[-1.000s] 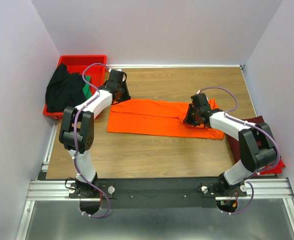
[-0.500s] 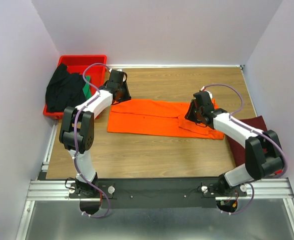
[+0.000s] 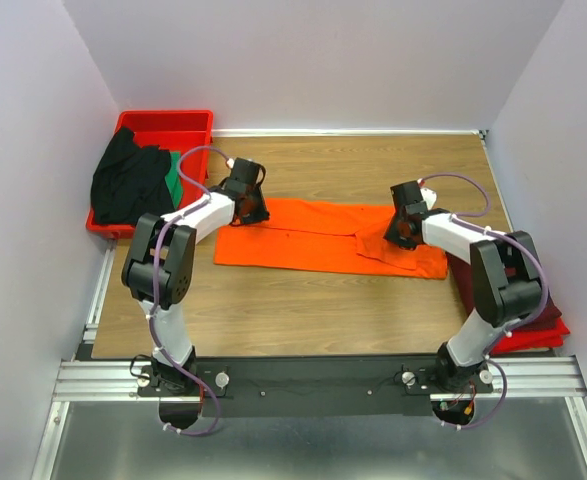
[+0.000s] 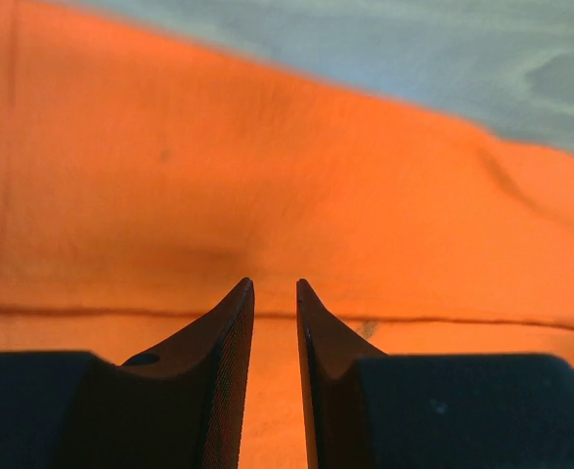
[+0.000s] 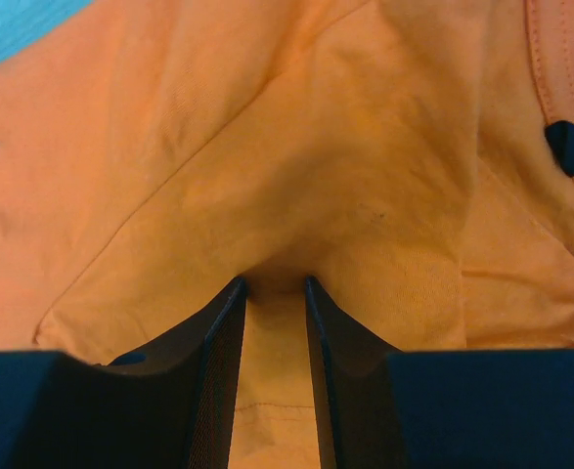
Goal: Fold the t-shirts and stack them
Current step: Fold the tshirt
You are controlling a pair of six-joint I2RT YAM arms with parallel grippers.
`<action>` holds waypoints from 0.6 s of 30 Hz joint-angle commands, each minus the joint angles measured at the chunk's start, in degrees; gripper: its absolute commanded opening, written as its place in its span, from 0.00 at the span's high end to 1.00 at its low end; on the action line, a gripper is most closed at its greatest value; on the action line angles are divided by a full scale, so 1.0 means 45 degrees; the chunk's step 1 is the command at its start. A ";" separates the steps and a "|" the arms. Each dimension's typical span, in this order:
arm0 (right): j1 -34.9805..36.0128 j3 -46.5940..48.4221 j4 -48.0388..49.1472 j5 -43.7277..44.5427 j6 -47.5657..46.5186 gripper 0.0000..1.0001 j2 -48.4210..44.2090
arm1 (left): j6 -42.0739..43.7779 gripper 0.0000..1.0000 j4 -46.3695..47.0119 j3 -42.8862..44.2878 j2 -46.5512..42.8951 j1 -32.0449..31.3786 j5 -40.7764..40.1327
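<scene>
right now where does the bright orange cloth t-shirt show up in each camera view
top external: bright orange cloth t-shirt lies as a long band across the centre
left wrist: fills nearly the whole picture
right wrist: fills nearly all, bunched low at centre
shared landmark: bare wooden table beyond the shirt's edge: blurred strip along the top in left wrist, top-left corner in right wrist

entry: small dark tag (image 5: 572, 147) sewn on the orange t-shirt (image 5: 365, 176), seen at the right edge of the right wrist view. lettering: pale on dark, reads "siz", the rest cut off by the frame edge. above it: a thin pale curved mark, too small to make out.
</scene>
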 commanded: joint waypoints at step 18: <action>-0.0706 0.5443 -0.0163 -0.0934 -0.1236 0.62 0.4690 | -0.2177 0.69 0.0197 -0.4114 -0.1862 -0.0771 -0.1111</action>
